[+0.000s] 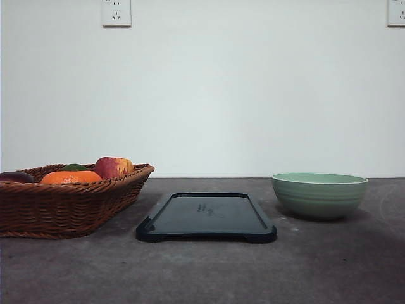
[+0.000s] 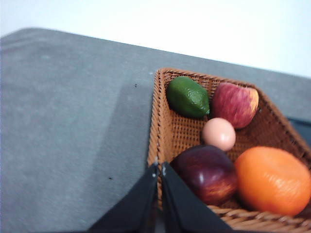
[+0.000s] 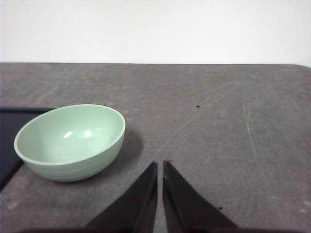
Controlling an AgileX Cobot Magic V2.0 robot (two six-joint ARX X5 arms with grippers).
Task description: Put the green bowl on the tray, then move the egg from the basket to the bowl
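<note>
While the green bowl [image 1: 319, 195] rests right of the tray [image 1: 206, 217], it must be grasped; both hands are pinched closed, empty.

From the front camera I lose the left end of the large brown woven wicker basket [image 1: 69, 202] past the picture's edge, and its braided rim hides the lower parts of the fruit inside. On my left wrist camera the basket's near corner sits behind the left pincer [image 2: 160, 170], and the round orange fruit [image 2: 273, 180] looks blurred. On my right wrist camera the flat dark navy tray [image 3: 9, 141] is cut by the edge and partly behind the pale sage-green ceramic bowl [image 3: 70, 141].
</note>
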